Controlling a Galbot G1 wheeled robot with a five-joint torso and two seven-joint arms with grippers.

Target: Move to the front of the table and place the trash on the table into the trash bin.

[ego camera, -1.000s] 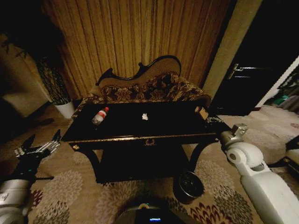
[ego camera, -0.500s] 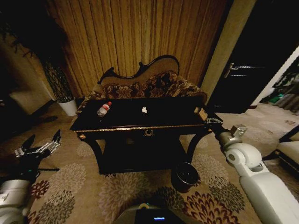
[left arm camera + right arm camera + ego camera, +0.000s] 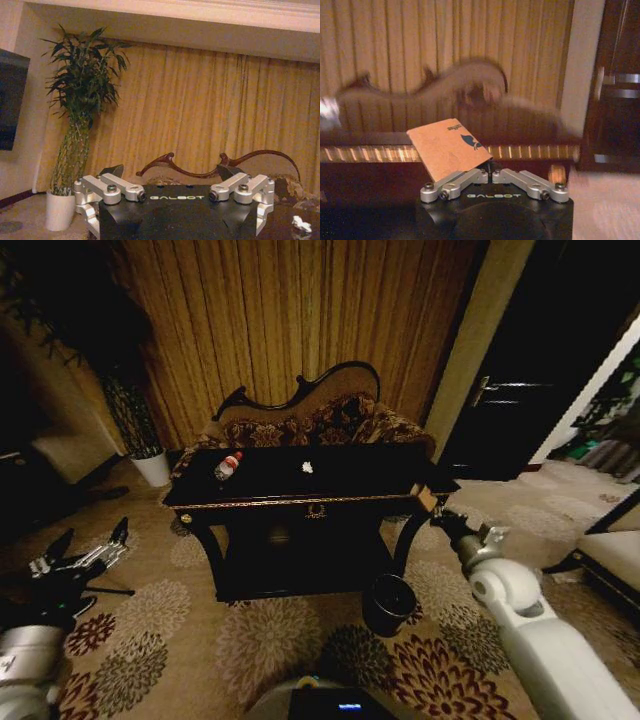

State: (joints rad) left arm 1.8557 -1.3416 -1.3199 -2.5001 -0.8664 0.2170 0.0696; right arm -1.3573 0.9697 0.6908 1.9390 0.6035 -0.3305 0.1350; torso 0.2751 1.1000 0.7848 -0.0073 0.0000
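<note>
From the head view, the black surface stands ahead in front of the sofa. On it lie a bottle near its left end and a white paper wad near the middle, well apart from each other. The bin sits on the carpet by the surface's front right leg. The left pincer hangs low on the left, well apart from the surface, its fingers spread. The right pincer reaches toward the surface's right front corner, with a tan packet at its tip.

In the left wrist view, the left pincer has its fingers apart, holding nothing; beyond it are the sofa back, a potted plant and the paper wad.

In the right wrist view, the right pincer is closed together on the lower edge of the packet, which tilts upright in front of the surface's gold edge.
</note>
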